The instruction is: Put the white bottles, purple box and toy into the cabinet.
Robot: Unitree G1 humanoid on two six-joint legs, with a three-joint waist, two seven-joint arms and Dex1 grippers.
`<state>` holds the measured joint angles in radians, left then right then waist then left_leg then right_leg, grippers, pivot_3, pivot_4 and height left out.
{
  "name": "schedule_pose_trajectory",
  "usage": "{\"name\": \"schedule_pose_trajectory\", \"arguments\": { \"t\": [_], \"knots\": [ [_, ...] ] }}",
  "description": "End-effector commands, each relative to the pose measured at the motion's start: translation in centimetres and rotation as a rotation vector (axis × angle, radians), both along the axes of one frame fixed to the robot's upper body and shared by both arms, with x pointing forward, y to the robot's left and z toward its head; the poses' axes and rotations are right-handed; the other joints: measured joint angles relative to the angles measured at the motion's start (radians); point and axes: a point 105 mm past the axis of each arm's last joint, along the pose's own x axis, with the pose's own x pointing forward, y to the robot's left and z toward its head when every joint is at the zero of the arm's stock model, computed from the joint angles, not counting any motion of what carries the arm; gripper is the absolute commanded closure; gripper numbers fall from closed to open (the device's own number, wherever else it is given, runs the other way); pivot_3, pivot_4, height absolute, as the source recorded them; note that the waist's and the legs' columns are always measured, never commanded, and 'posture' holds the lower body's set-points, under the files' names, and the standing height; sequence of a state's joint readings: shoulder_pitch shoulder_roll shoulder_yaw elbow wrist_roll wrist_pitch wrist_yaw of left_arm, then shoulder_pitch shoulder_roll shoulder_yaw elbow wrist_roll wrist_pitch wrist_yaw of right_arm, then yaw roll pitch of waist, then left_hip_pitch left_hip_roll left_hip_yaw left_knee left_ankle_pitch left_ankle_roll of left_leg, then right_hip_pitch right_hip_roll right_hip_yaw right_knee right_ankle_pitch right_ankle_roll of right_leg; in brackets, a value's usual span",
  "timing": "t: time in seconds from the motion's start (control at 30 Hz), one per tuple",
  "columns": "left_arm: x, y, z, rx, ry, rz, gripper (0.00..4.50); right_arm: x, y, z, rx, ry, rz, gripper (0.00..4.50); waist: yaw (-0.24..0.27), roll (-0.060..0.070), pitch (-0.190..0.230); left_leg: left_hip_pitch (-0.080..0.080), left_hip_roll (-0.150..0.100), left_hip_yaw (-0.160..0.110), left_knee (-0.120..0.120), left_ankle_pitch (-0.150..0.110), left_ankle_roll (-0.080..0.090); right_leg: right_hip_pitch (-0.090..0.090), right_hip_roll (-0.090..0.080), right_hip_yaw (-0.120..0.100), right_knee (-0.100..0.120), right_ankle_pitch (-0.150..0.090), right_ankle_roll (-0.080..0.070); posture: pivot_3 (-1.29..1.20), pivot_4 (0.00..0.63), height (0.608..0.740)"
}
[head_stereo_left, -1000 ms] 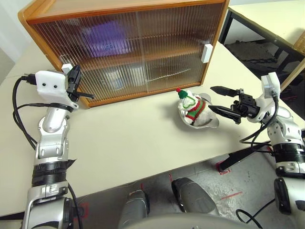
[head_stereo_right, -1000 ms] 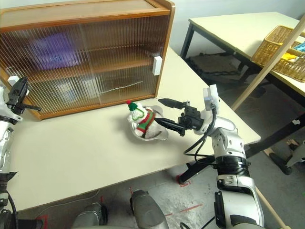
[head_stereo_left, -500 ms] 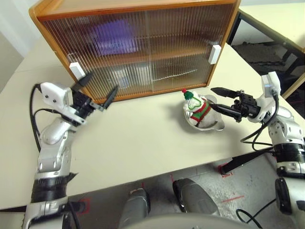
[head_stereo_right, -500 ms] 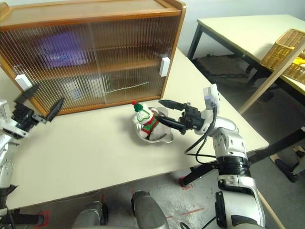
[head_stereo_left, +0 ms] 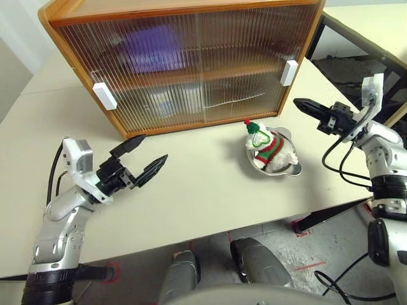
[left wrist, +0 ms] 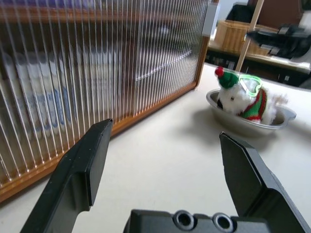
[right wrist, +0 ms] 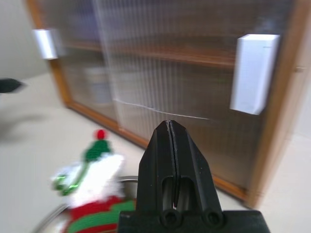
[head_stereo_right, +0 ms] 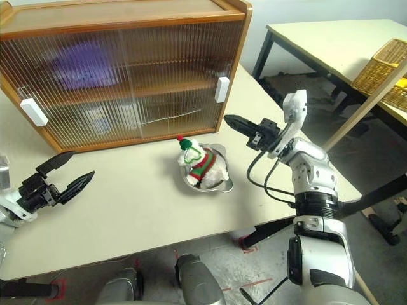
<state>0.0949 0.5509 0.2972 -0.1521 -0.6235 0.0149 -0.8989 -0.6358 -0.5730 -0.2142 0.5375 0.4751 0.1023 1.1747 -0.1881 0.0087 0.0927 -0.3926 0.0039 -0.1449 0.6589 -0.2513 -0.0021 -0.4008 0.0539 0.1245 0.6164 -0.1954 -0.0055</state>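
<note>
A pale cream table spreads beneath and between both grippers. Beyond the right gripper stands a second cream-topped table on black legs, with a woven wicker basket on its far end. A light wooden pole leans across in front of it. Below the near table edge lies grey concrete floor marked with red tape, and black cables trail there. A pale wall closes the back.

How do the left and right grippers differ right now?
The left gripper is open, fingers spread wide; the right gripper is shut, fingers pressed together. The left hangs low over the table, clear of the cabinet; the right is near the cabinet's right door handle. Both are empty.
</note>
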Motion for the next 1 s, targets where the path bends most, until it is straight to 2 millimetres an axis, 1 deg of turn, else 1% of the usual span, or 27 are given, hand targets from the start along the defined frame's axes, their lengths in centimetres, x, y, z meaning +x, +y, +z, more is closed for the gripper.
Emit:
{"name": "schedule_pose_trajectory", "arguments": {
  "t": [0.03,0.1,0.17,0.3,0.4,0.5,0.53,0.63,0.73,0.9,1.0],
  "knots": [
    [-0.8,-0.5,0.1,-0.031,-0.027,-0.048,0.00,0.9,-0.4,-0.6,-0.050,0.016,-0.064,4.45,-0.001,0.001,0.000,0.000,0.000,0.000,0.000,0.000,0.000,0.000,0.000,0.000,0.000,0.000,0.000,-0.23,0.091,0.740],
    [-1.2,-0.9,0.9,-0.069,-0.070,-0.081,0.00,1.3,-0.6,-0.6,-0.063,0.015,-0.096,4.45,-0.001,0.001,0.000,0.000,0.000,0.000,0.000,0.000,0.000,0.000,0.000,0.000,0.000,0.000,0.000,-0.23,0.092,0.740],
    [-1.5,-1.3,1.5,-0.095,-0.096,-0.121,0.00,2.1,-0.8,-0.2,-0.060,0.001,-0.144,4.45,-0.001,0.001,0.000,-0.001,0.001,0.000,0.000,0.000,0.000,-0.001,0.000,0.000,0.000,0.000,0.000,-0.22,0.091,0.740],
    [-1.8,-1.9,1.5,-0.069,-0.095,-0.174,0.00,3.4,-1.0,0.7,-0.045,-0.021,-0.221,4.45,-0.002,0.003,-0.002,-0.003,0.001,0.000,0.000,0.000,0.001,-0.003,0.000,0.000,0.000,0.001,0.001,-0.22,0.089,0.740],
    [-1.9,-2.1,1.7,-0.058,-0.108,-0.191,0.00,4.0,-1.1,1.2,-0.037,-0.038,-0.254,4.45,-0.002,0.003,-0.002,-0.003,0.002,0.000,0.000,0.000,0.001,-0.003,0.000,0.000,0.000,0.001,0.001,-0.22,0.089,0.740],
    [-1.5,-2.2,3.4,-0.114,-0.168,-0.183,0.00,4.8,-1.7,1.8,-0.031,-0.044,-0.321,4.45,0.001,0.003,-0.002,-0.004,0.002,0.000,0.001,0.000,0.001,-0.003,0.000,0.000,0.000,0.002,0.001,-0.21,0.082,0.740],
    [-1.5,-2.2,3.5,-0.116,-0.173,-0.181,0.00,5.0,-1.9,1.8,-0.032,-0.038,-0.340,4.45,0.003,0.003,-0.002,-0.004,0.002,0.000,0.001,0.000,0.002,-0.003,0.000,0.000,0.000,0.002,0.002,-0.21,0.081,0.740],
    [-1.3,-2.5,3.2,-0.105,-0.163,-0.190,0.00,5.5,-2.0,1.7,-0.039,-0.025,-0.371,4.45,0.003,0.005,-0.004,-0.004,0.002,0.000,0.001,0.000,0.002,-0.003,0.000,0.000,0.000,0.003,0.002,-0.21,0.080,0.740],
    [-1.2,-2.8,2.9,-0.106,-0.158,-0.197,0.00,5.8,-1.5,1.7,-0.028,-0.020,-0.364,4.45,0.003,0.006,-0.004,-0.004,0.003,0.000,0.001,0.000,0.002,-0.003,0.000,0.000,0.000,0.003,0.002,-0.21,0.080,0.740],
    [-1.1,-2.8,2.6,-0.113,-0.153,-0.188,0.00,6.1,-1.0,1.5,-0.034,-0.017,-0.366,4.45,0.004,0.006,-0.004,-0.004,0.003,0.000,0.001,0.001,0.002,-0.004,0.000,0.000,0.000,0.004,0.003,-0.20,0.075,0.740],
    [-1.2,-3.0,2.5,-0.110,-0.149,-0.191,0.00,6.3,-0.3,1.7,-0.039,-0.026,-0.360,4.45,0.004,0.006,-0.004,-0.005,0.003,0.001,0.002,0.001,0.002,-0.004,0.000,0.000,0.000,0.005,0.003,-0.20,0.074,0.740]
  ]
}}
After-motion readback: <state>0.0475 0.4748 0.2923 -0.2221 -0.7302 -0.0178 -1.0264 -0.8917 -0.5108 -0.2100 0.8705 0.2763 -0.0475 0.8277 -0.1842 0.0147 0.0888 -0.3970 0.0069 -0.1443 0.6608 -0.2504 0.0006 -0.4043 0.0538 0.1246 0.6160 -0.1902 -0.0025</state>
